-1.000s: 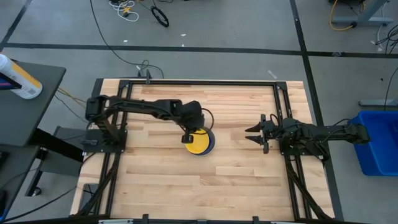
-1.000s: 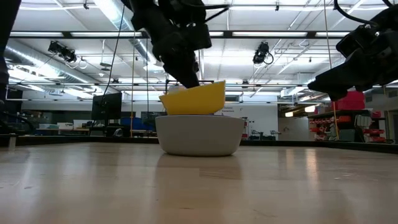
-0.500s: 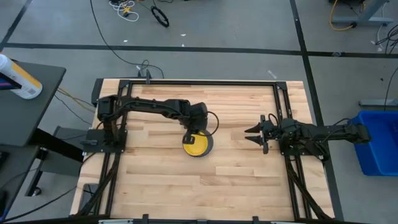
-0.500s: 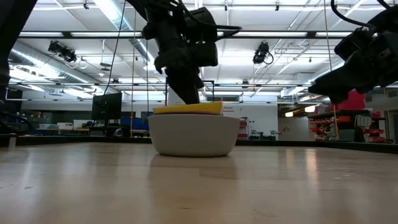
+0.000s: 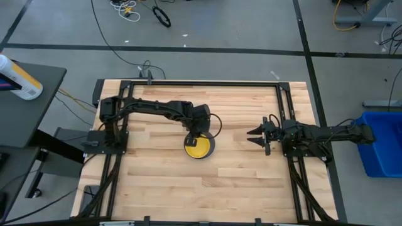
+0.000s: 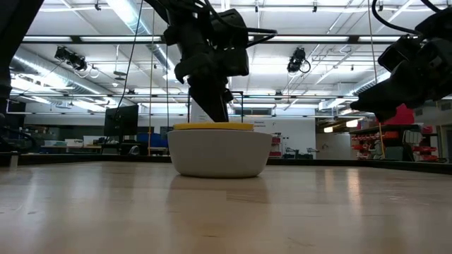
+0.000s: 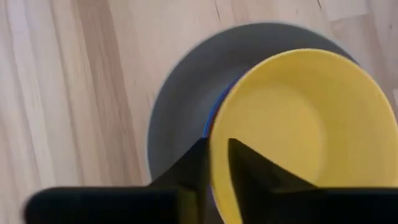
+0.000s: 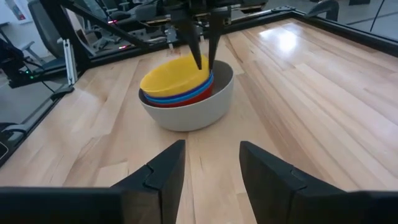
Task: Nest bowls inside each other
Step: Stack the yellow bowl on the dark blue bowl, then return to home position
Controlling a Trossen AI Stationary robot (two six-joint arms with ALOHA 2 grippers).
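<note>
The small round yellow plastic bowl [image 8: 172,78] has dropped level into the stack inside the larger grey plastic bowl [image 8: 186,112], completing the nest, with the left gripper [image 8: 205,57] fingers just parting astride its rim at 12 o'clock and the right gripper [image 8: 210,163] fingers spread, idle at 3 o'clock.

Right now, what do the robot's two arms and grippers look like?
Both arms are dark, nearly black, jointed links on black frames at the table's sides. The left gripper has two slim, tapering black fingers. The right gripper has the same tapering black fingers. No markings show.

Left gripper [image 8: 204,57] low, right gripper [image 5: 254,135] aloft
</note>
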